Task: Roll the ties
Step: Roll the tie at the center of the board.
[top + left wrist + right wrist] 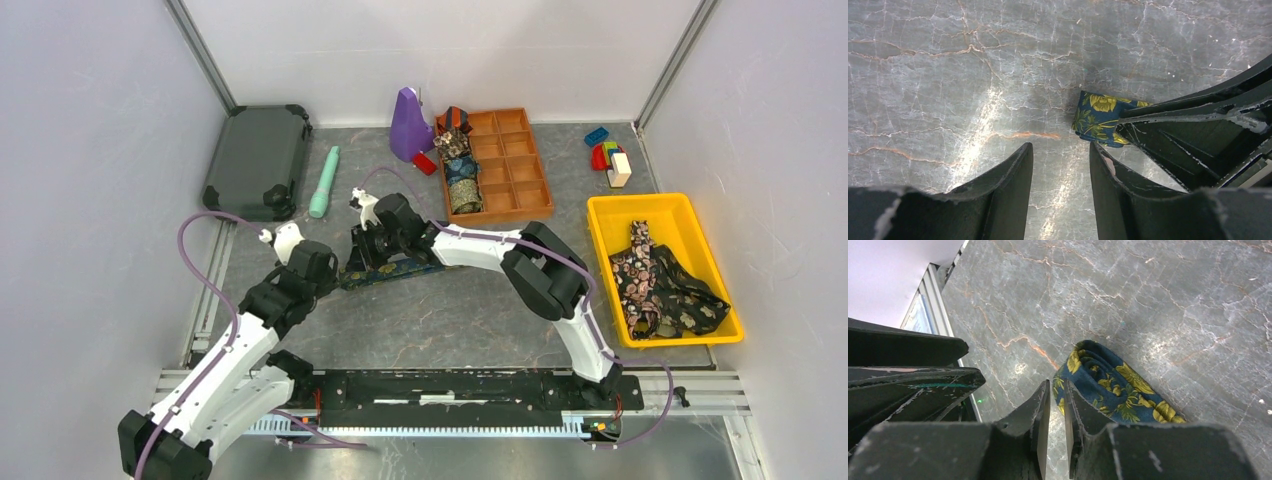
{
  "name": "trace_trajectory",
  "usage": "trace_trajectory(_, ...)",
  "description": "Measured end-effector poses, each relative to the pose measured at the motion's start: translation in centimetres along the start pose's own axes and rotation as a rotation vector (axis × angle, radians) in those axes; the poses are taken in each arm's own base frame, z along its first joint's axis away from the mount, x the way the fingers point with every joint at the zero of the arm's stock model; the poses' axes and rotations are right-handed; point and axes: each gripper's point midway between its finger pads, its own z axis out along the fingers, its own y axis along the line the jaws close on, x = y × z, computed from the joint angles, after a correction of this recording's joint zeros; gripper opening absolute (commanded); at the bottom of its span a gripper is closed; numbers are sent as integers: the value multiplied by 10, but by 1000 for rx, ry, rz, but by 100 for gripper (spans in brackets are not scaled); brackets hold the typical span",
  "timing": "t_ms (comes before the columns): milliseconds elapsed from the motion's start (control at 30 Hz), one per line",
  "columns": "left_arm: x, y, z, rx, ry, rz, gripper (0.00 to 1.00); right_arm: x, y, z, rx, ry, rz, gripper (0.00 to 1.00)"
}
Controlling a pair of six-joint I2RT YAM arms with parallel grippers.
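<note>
Right claw [1057, 388] nearly closed at navy tie [1120, 385] end; left claw [1060, 146] parted.

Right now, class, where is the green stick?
In the top view, the green stick lies far left, just right of the dark case.

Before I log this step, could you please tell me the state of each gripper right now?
Left gripper: open, holding nothing.
Right gripper: closed on the end of the tie.
</note>
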Motion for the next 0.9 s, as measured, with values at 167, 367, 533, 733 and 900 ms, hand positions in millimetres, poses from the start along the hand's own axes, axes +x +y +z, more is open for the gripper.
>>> trace_trajectory(167,5,3,3,-11,9,5,53,0,-11,0,19,0,8,21)
trace_trajectory(367,7,3,10,-9,4,-8,53,3,-29,-3,41,-7,25,20)
trace_trajectory(533,13,2,16,-6,15,-9,53,14,-42,-6,57,10,44,21)
trace_trajectory(733,16,0,20,10,19,-19,59,14,-40,-6,49,12,25,21)
trace_trajectory(900,21,-2,26,32,26,-30,65,14,-38,-6,36,12,13,21)
